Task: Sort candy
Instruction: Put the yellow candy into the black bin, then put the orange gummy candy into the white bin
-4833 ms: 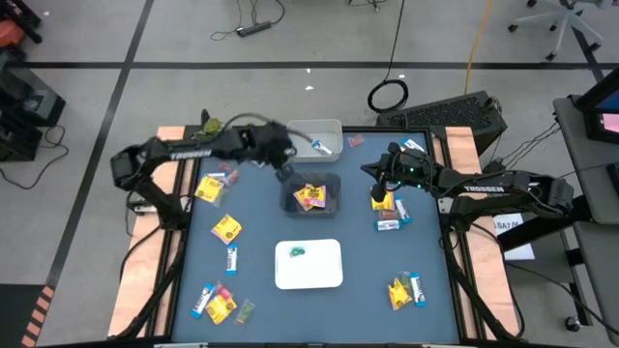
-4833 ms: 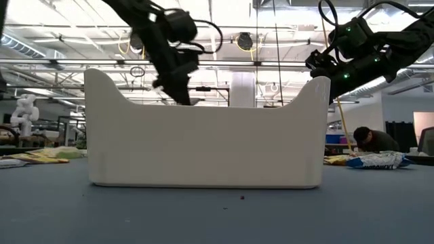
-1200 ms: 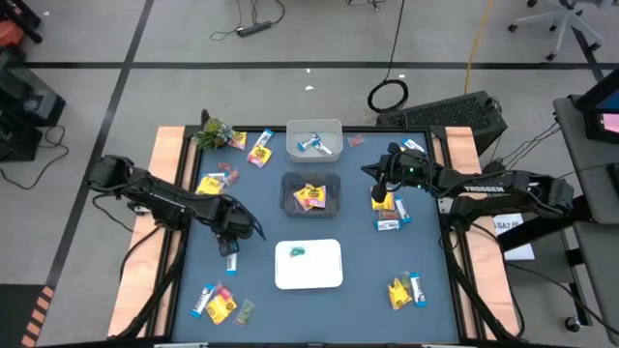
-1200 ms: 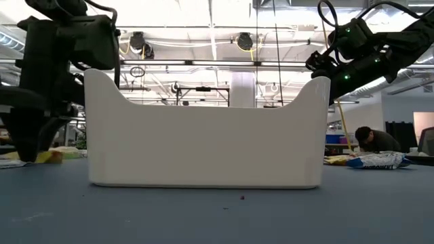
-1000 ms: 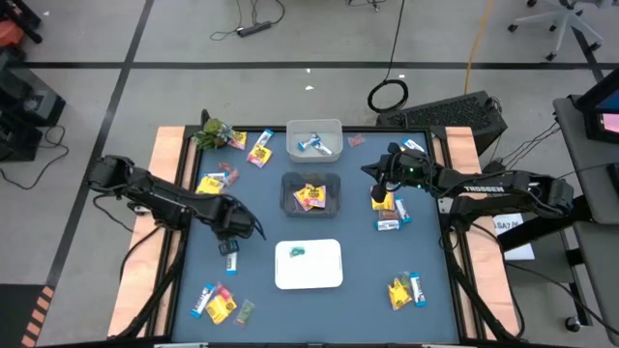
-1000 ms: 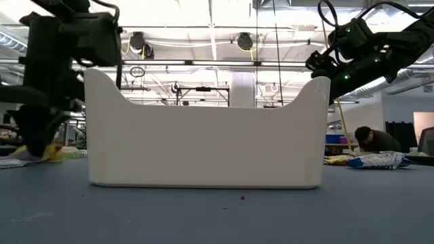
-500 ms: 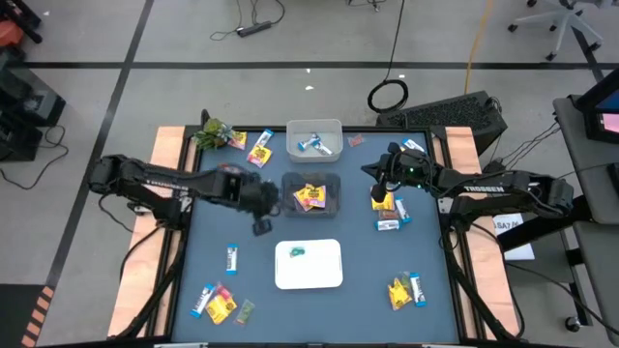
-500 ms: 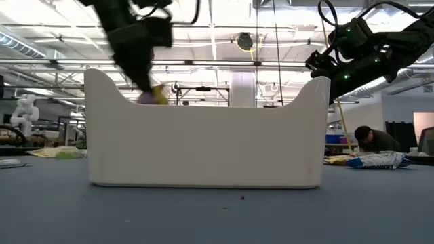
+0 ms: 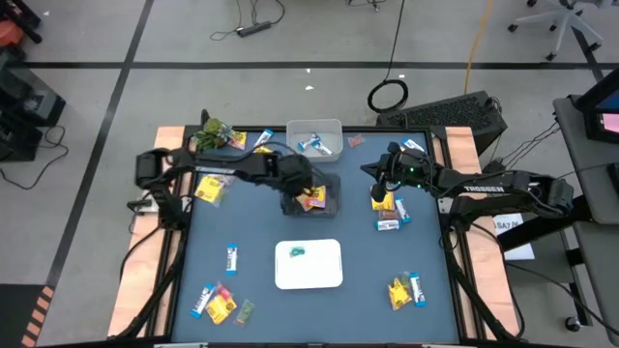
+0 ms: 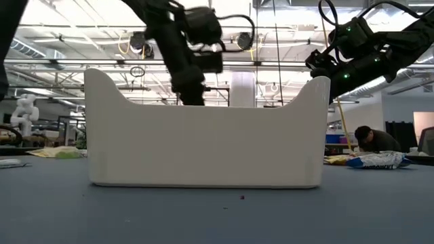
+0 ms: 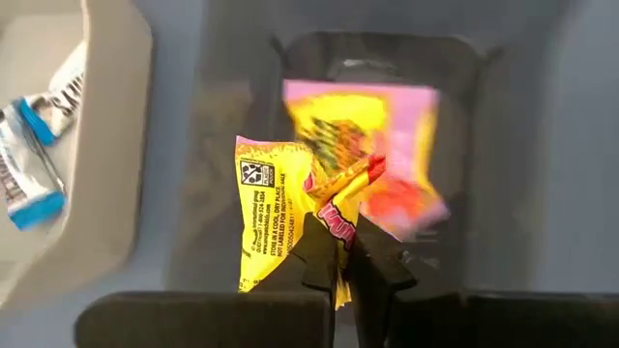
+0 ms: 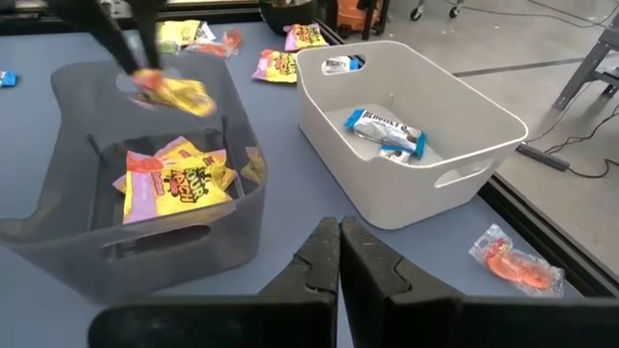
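Blue table (image 9: 256,271): left gripper (image 11: 340,253) has swung from the left side to above the grey bin (image 9: 334,202), pinching a crinkled yellow candy packet (image 11: 280,208). Right gripper (image 12: 338,253) closed, empty.

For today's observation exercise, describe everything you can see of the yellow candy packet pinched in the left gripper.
The yellow crinkled foil candy packet carries red lettering and a small white printed panel. The left gripper, shut on one corner of it, hangs it above the dark translucent plastic bin, which holds matching yellow-and-pink packets. Only the gripper's fingers touch it.
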Robot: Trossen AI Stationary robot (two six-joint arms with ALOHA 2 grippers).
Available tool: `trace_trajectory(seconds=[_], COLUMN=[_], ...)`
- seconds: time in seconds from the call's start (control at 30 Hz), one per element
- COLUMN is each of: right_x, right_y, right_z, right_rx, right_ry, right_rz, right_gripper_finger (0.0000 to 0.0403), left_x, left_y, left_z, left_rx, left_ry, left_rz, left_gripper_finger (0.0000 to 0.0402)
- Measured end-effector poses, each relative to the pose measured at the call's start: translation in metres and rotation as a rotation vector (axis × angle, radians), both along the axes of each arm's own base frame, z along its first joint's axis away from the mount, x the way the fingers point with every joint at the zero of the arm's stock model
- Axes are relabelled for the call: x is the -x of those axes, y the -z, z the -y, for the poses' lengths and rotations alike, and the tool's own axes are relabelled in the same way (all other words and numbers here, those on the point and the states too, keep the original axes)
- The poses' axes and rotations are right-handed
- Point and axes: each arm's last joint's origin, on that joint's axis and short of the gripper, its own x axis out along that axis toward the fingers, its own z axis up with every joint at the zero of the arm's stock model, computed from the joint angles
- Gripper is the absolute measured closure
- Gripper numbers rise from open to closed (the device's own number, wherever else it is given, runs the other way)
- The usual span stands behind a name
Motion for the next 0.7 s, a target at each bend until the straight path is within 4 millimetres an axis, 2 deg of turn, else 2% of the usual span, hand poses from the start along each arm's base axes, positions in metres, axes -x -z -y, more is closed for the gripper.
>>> trace_trajectory(seconds=[0.13,0.23,0.5,0.7], right_x=[0.0,0.0,0.0,0.0], right_y=[0.0,0.001,0.001,0.001], right_z=[0.0,0.0,0.0,0.0], right_rx=[0.0,-0.001,0.007,0.023], right_ry=[0.0,-0.001,-0.006,0.008], right_rz=[-0.003,-0.006,-0.009,-0.02], right_gripper_finger=[0.0403,0.0403,0.0403,0.0403], left_x=[-0.009,-0.011,-0.011,-0.013], left_y=[0.016,0.024,0.023,0.026], left_z=[-0.009,-0.009,-0.006,0.005], left_rx=[0.0,-0.011,-0.052,-0.054], left_ry=[0.036,0.084,0.011,0.041], left_rz=[-0.047,-0.078,-0.088,-0.06], left_gripper_finger=[0.0386,0.0371,0.0284,0.0232])
